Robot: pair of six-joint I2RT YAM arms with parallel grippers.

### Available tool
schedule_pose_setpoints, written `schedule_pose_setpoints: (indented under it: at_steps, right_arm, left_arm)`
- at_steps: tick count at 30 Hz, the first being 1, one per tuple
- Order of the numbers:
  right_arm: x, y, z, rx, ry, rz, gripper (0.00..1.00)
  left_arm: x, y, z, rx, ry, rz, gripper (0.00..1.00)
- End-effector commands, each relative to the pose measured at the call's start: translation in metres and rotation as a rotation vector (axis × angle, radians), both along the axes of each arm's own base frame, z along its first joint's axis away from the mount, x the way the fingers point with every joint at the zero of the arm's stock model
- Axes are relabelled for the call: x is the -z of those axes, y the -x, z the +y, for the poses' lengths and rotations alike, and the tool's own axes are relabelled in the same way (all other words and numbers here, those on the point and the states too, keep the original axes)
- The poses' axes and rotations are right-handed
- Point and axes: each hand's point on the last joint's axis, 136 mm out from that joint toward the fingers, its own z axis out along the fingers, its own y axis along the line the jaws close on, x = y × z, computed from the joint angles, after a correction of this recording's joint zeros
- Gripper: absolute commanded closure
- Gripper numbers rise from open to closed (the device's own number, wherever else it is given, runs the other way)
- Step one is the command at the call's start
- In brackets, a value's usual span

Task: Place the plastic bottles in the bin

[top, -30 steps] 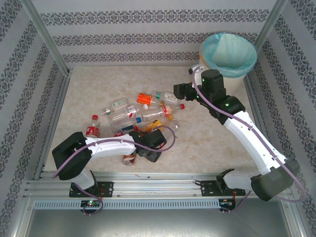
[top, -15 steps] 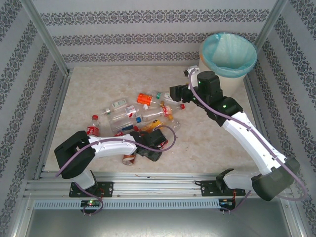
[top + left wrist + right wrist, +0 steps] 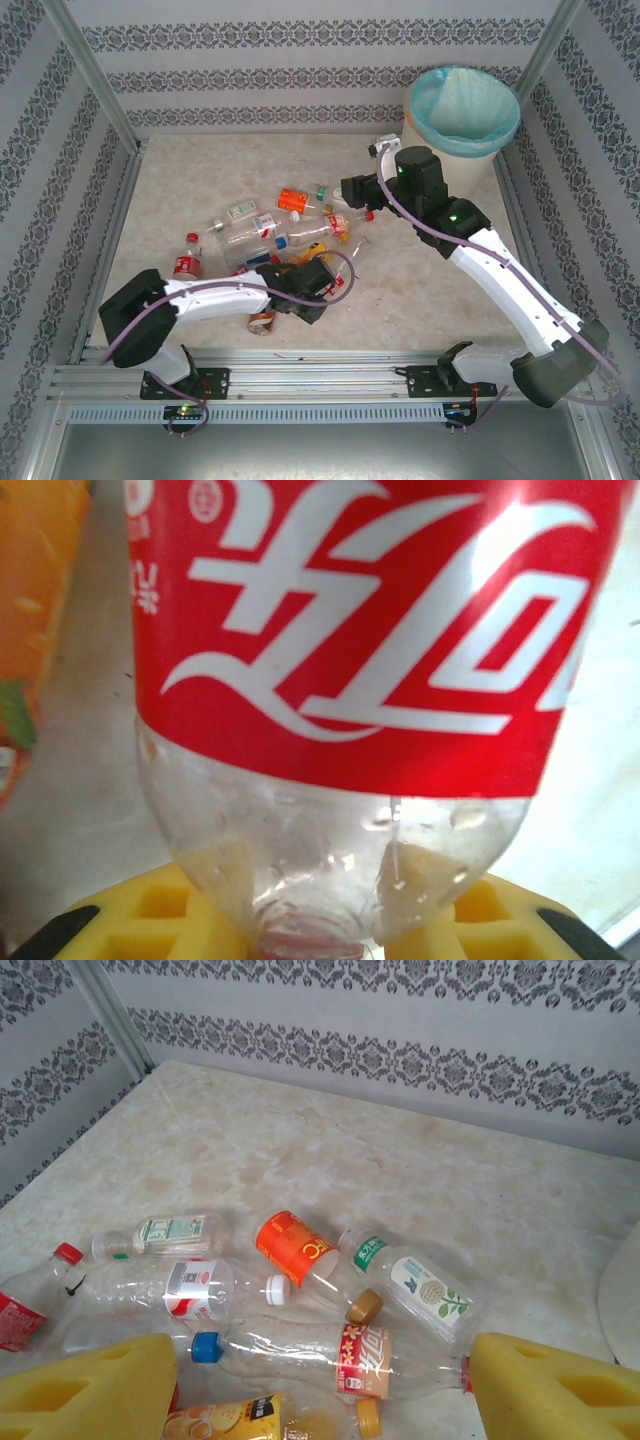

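1. Your right gripper [image 3: 320, 1400] is held up between the bin [image 3: 462, 72] and the plastic bottles [image 3: 290, 225] mid-table. Its fingers are apart and empty, so another pick is likely.
2. Your left gripper [image 3: 320, 925] is clamped on the red-label bottle [image 3: 350, 680].
3. The surface is a marbled beige table [image 3: 180, 180], enclosed by patterned walls [image 3: 300, 60].

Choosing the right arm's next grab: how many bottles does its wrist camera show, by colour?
Clear bottles: 6
Orange bottles: 2
Total: 8.
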Motion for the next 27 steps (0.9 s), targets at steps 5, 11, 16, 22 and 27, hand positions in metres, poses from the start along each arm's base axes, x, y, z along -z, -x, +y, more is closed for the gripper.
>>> schedule_pose_setpoints:
  at_steps: [5,11,16,22,27]
  right_arm:
    - [-0.074,0.022,-0.007,-0.022,-0.087,-0.163,0.22]
    - [-0.121,0.051,0.006,-0.159,-0.237,-0.227,0.08]
    - [-0.136,0.068,0.026,-0.296,-0.345,-0.165,0.02]
    - [-0.142,0.074,0.046,-0.401,-0.416,-0.085,0.02]
    - [-0.148,0.085,0.063,-0.521,-0.468,-0.036,0.04]
  left_arm:
    - [-0.088,-0.019,0.004,-0.011,0.178,-0.228,0.72]
    - [-0.165,-0.035,0.023,-0.114,0.307,-0.445,0.78]
    - [-0.210,-0.036,0.033,-0.131,0.435,-0.588,0.85]
    - [-0.238,-0.028,0.034,-0.070,0.495,-0.658,0.85]
    - [-0.245,-0.024,0.031,-0.034,0.508,-0.662,0.85]
